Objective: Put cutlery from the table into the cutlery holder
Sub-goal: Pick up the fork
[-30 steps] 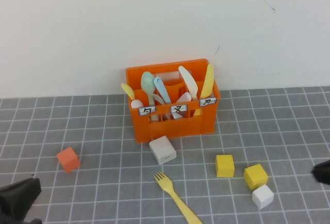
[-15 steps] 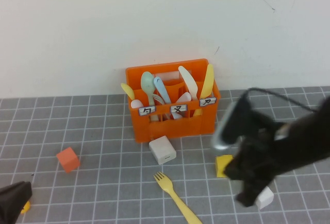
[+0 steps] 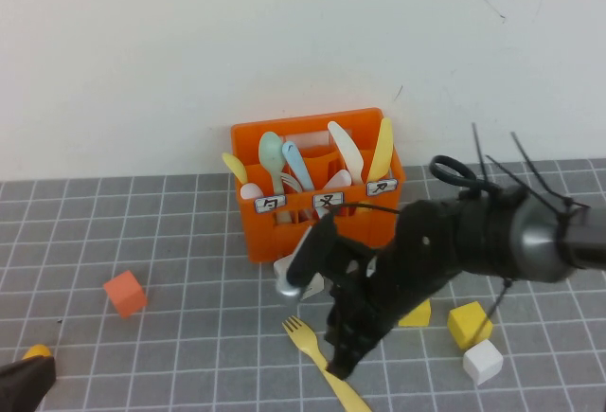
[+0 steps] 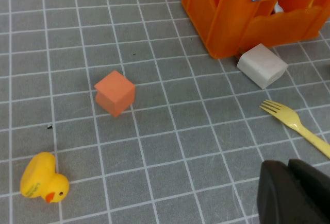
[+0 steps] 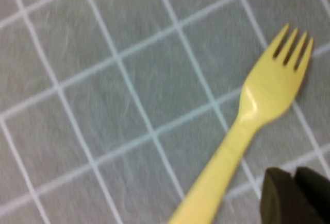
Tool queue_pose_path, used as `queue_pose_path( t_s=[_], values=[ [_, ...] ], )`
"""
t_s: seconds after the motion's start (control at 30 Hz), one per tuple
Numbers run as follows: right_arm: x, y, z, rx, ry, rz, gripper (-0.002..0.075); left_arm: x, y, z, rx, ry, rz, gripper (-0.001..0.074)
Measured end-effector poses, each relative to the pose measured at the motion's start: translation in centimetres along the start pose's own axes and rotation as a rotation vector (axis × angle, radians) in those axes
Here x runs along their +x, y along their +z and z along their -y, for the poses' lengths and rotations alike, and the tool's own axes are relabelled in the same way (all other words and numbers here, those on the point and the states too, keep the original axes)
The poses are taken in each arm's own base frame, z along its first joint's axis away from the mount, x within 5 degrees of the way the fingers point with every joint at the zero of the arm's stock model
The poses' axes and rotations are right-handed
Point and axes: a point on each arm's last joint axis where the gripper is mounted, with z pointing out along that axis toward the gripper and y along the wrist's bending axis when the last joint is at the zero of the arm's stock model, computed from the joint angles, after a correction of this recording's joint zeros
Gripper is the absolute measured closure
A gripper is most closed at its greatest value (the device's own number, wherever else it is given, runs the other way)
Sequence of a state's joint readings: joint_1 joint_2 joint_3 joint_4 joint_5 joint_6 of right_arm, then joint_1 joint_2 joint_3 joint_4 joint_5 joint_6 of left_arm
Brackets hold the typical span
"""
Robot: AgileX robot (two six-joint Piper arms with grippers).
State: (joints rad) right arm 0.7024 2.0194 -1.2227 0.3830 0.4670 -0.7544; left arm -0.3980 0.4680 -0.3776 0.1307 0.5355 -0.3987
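The orange plastic cutlery holder (image 3: 317, 185) stands at 12 o'clock on the table (image 3: 170, 241), against the white wall. Its front has three small white labels (image 3: 326, 203) with black marks that I cannot read as letters. Inside it stand a mint-green spoon (image 3: 272, 153), a light blue utensil (image 3: 296, 166), a white knife (image 3: 347, 152) and some pale yellow pieces. The table is a flat grey surface with thin white lines like small tiles. The pale yellow fork (image 3: 327, 367) lies flat on it at 6 o'clock from the holder, its four tines towards the holder; it looks smooth and slim. The right gripper (image 3: 343, 360) hangs over the fork handle; its dark fingertips (image 5: 291, 195) are close together beside the handle, and it has hold of nothing. The left gripper (image 3: 21, 382) is low at 8 o'clock; I cannot tell how far it is open. Near it sits a small yellow rubber duck (image 4: 44, 178). An orange cube (image 3: 125, 293), a white block (image 4: 262, 65) just in front of the holder, two yellow cubes (image 3: 470, 323) and a white cube (image 3: 483, 362) also lie on the table.
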Motion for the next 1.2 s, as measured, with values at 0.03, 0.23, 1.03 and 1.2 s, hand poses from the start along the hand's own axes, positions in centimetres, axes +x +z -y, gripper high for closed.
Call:
queue_pose_path(
  t_s=[0.03,0.23,1.03,1.2],
  values=[
    [-0.3,0.2,0.1,-0.006,0.01,0.007,0.0669,0.0,0.0,0.0,0.0,0.0,0.0,0.0736],
    [-0.8,1.4,0.1,-0.063,0.09,0.002,0.0375,0.0,0.0,0.0,-0.001,0.0,-0.002,0.0736],
    [0.3,4.8,-2.2,-0.034,0.008,-0.178,0.0239,0.2,0.1,0.0,0.008,-0.012,-0.004,0.0736],
    [0.4,5.1,-2.1,-0.011,-0.041,-0.197,0.027,0.5,0.4,0.0,0.014,-0.015,-0.002,0.0735]
  ],
)
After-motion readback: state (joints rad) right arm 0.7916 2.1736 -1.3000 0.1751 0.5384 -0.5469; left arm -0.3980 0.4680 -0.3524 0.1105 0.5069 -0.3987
